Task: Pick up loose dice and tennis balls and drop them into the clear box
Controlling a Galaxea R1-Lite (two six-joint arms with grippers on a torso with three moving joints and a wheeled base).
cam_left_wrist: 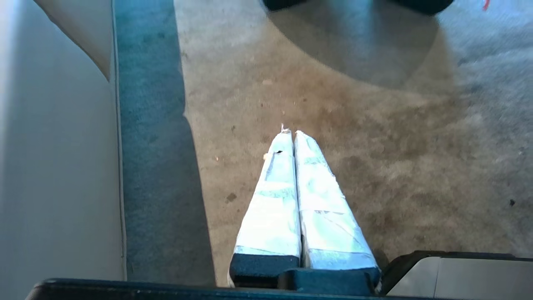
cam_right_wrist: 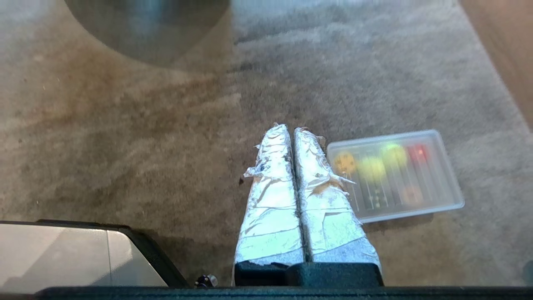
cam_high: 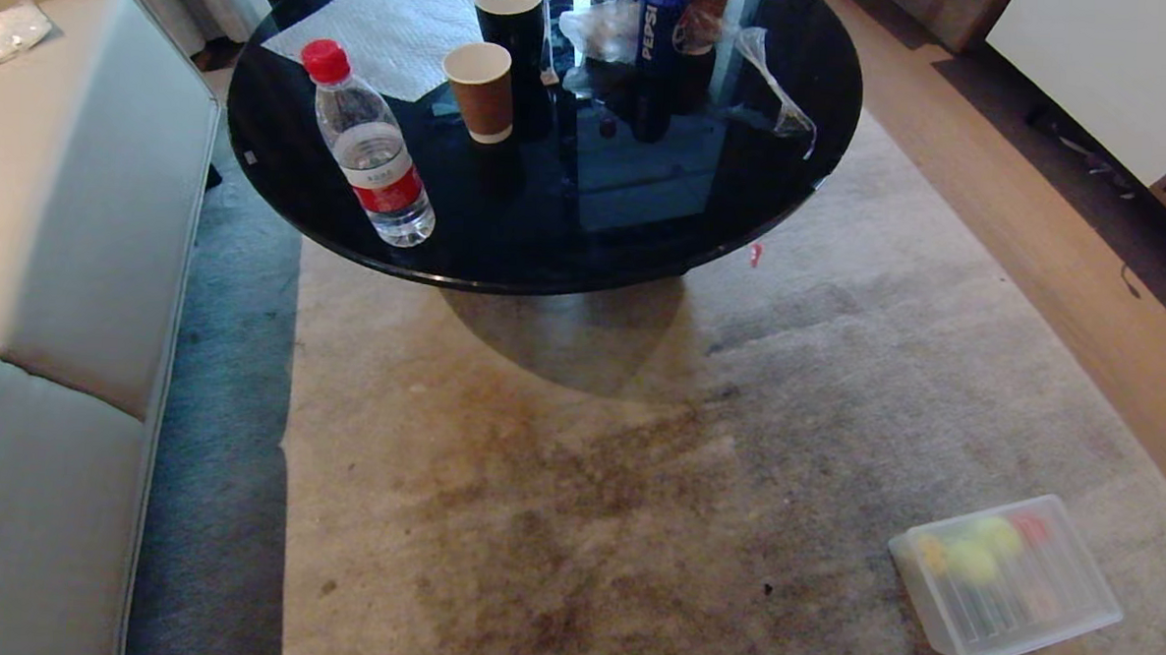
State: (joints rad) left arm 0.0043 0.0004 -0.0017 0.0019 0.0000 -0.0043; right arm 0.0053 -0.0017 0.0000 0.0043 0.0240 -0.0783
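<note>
The clear box (cam_high: 1052,633) sits on the carpet at the lower right, also seen in the right wrist view (cam_right_wrist: 410,213). Ribbed lines run across it, so its contents show only as blurred colours. Inside are two yellow-green tennis balls (cam_right_wrist: 372,168) (cam_right_wrist: 393,153), a yellow die (cam_right_wrist: 344,162), a red die (cam_right_wrist: 417,153) and an orange-beige shape (cam_right_wrist: 412,193). I see no loose dice or balls on the carpet. My right gripper (cam_right_wrist: 290,127) hangs shut and empty beside the box. My left gripper (cam_left_wrist: 290,132) is shut and empty over bare carpet. Neither arm shows in the head view.
A round black glass table (cam_high: 725,225) stands ahead with a water bottle (cam_high: 369,146), paper cups (cam_high: 480,89) and a Pepsi can (cam_high: 658,35) on it. A pale sofa (cam_high: 65,246) runs along the left. Wooden floor (cam_high: 1067,280) and a white cabinet (cam_high: 1116,65) lie to the right.
</note>
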